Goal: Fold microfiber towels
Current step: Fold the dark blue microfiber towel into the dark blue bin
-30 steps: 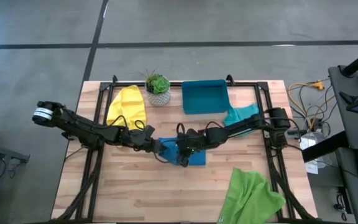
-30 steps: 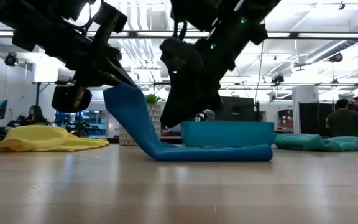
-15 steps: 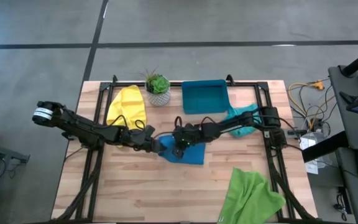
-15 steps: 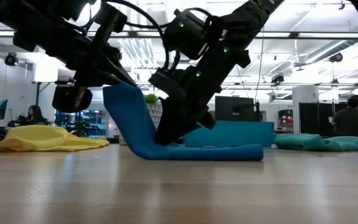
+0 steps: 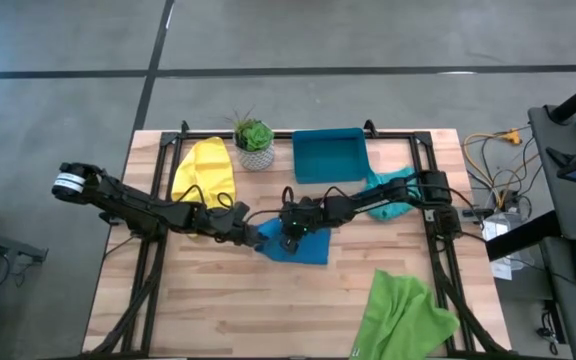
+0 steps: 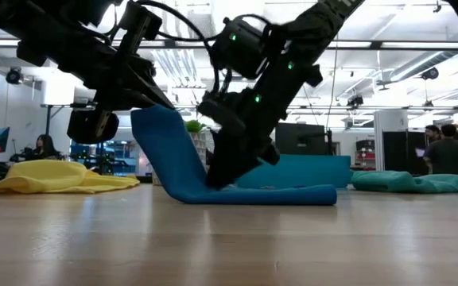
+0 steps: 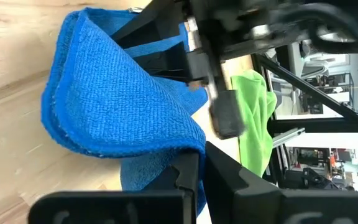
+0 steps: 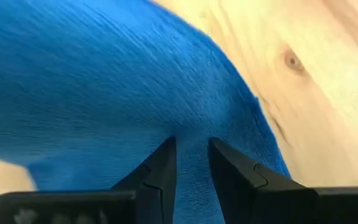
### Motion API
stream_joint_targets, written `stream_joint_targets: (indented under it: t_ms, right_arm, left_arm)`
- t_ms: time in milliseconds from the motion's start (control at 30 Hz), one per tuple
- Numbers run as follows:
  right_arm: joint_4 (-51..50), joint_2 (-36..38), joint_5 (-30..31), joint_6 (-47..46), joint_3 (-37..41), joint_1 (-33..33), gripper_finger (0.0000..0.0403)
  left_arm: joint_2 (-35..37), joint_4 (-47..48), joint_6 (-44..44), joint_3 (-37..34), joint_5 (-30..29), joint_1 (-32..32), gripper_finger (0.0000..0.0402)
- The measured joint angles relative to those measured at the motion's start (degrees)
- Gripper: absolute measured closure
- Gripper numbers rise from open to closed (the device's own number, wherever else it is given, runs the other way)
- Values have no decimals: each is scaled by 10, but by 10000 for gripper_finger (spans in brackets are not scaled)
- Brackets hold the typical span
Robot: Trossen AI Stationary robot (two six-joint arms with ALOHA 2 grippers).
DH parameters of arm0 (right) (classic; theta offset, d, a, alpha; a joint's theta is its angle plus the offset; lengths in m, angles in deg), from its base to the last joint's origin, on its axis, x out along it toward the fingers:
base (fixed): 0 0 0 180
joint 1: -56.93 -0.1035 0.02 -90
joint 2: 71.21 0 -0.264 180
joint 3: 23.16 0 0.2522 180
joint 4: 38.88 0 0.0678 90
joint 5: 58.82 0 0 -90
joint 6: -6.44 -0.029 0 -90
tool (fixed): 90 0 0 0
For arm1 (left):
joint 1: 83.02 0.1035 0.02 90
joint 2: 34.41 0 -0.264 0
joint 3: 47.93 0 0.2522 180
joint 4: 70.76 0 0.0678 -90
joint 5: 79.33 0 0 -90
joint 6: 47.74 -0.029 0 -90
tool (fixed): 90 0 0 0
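— Where is the blue towel (image 5: 298,243) at this moment?

— I see it near the middle of the table (image 5: 218,300). One end of it lies flat on the wood, and the other end is lifted up in a curved flap. The left gripper (image 5: 251,231) holds this lifted edge; in the left wrist view its two fingers are pressed together on the fold of the cloth.

— And the right gripper (image 5: 290,238)?

— It comes down on the same towel, just beside the left one. In the right wrist view the fingers (image 8: 159,169) touch the blue surface with only a narrow gap between them. I cannot tell if some cloth is pinched in this gap.

— What about the other towels?

— The yellow towel (image 5: 205,172) lies in a heap at the far left of the table, the teal towel (image 5: 388,187) is bunched next to the tray (image 5: 329,155), and the light green towel (image 5: 400,312) hangs over the near right corner. A small potted plant (image 5: 254,138) stands between the yellow towel and the tray.

— Can you read any label or writing?

— No, I find no text that I can read in any view.
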Motion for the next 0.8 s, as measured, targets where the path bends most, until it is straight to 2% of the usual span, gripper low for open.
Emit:
stream_joint_targets:
  t_ms: [133, 233, 467, 667, 800]
  right_arm:
    - [-32, 14, 1, -1, 3, 1, 314]
    - [-81, 64, 6, 0, 18, -3, 314]
    - [-127, 260, 74, -55, 122, -66, 314]
    - [-130, 435, 141, -162, 235, -141, 314]
    - [-131, 521, 169, -224, 292, -184, 314]
  left_arm:
    - [0, -2, 0, 0, 0, 2, 402]
    - [0, -11, 1, 3, 3, 4, 401]
    - [-39, -12, 0, 42, 26, 18, 401]
    - [-130, -11, -15, 101, 54, 40, 402]
    - [-196, -13, -34, 159, 85, 58, 401]
